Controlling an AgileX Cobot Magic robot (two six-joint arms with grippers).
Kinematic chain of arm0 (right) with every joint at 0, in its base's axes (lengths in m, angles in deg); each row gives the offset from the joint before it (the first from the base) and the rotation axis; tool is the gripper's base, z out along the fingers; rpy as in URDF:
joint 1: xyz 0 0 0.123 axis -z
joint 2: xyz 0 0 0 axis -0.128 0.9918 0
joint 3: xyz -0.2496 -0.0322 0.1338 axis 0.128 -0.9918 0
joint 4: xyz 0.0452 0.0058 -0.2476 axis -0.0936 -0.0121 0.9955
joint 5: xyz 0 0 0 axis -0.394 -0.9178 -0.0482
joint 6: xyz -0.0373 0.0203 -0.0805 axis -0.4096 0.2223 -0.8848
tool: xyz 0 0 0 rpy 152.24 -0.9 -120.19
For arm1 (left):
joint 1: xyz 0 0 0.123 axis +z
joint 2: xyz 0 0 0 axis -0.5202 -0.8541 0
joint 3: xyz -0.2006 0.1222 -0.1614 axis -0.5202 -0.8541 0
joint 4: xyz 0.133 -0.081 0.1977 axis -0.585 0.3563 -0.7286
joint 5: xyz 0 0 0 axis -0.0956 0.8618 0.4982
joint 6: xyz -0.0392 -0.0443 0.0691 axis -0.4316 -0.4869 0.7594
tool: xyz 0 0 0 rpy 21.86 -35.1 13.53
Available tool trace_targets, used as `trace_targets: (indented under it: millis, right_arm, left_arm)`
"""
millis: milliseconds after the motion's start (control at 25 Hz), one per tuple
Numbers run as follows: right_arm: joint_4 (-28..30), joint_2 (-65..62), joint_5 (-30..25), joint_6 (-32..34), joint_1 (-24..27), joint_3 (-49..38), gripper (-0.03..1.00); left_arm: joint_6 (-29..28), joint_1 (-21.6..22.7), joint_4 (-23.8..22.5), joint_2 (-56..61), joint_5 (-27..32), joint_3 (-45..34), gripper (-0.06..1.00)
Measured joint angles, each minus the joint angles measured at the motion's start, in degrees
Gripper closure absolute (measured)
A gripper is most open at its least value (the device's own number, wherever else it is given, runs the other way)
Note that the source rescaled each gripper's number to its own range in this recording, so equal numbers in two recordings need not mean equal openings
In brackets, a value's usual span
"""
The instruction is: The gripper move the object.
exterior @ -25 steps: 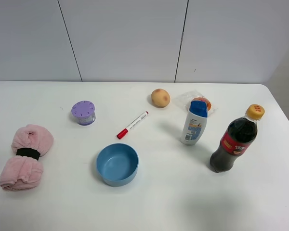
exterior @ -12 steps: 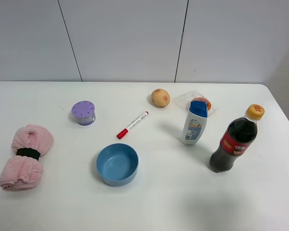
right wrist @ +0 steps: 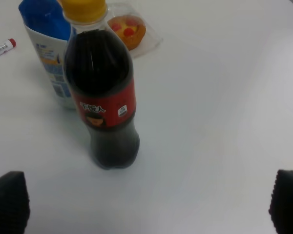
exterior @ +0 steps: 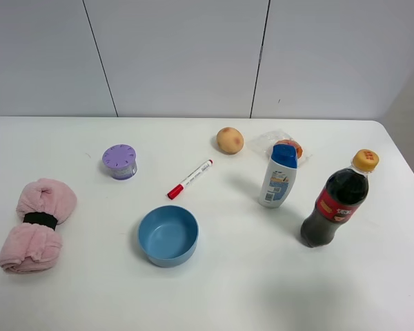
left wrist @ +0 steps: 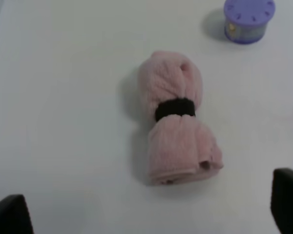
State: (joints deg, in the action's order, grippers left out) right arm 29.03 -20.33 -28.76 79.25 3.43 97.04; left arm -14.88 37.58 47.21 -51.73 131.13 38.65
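Note:
The pink rolled towel (exterior: 38, 225) with a black band at its middle lies on the white table (exterior: 262, 289) near the left edge. In the left wrist view the towel (left wrist: 178, 141) lies flat, ahead of my left gripper (left wrist: 149, 212). That gripper is open, its dark fingertips (left wrist: 9, 214) wide apart, empty and clear of the towel. My right gripper (right wrist: 147, 202) is open and empty, close to a cola bottle (right wrist: 105, 97). Neither gripper shows in the exterior high view.
A lilac round jar (exterior: 120, 161) stands behind the towel, also in the left wrist view (left wrist: 249, 19). A blue bowl (exterior: 168, 235), a red marker (exterior: 190, 178), a round tan fruit (exterior: 230, 140), a wrapped snack (exterior: 290, 147), a shampoo bottle (exterior: 279, 176) and the cola bottle (exterior: 338, 200) stand to the right.
A small dark bit of the left arm at the left edge of the exterior view one second ago has gone out of view. Nothing on the table has moved.

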Motion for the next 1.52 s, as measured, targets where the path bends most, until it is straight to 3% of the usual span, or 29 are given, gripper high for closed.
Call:
trace_targets:
  millis: [560, 1520]
  right_arm:
    - [0.0, 0.0, 0.0, 0.0, 0.0, 0.0, -0.03]
    - [0.0, 0.0, 0.0, 0.0, 0.0, 0.0, -0.03]
  left_arm:
    - [-0.11, 0.0, 3.26, -0.05, -7.32, -7.81, -0.05]
    - [-0.35, 0.0, 3.2, 9.62, -8.49, -8.73, -0.05]
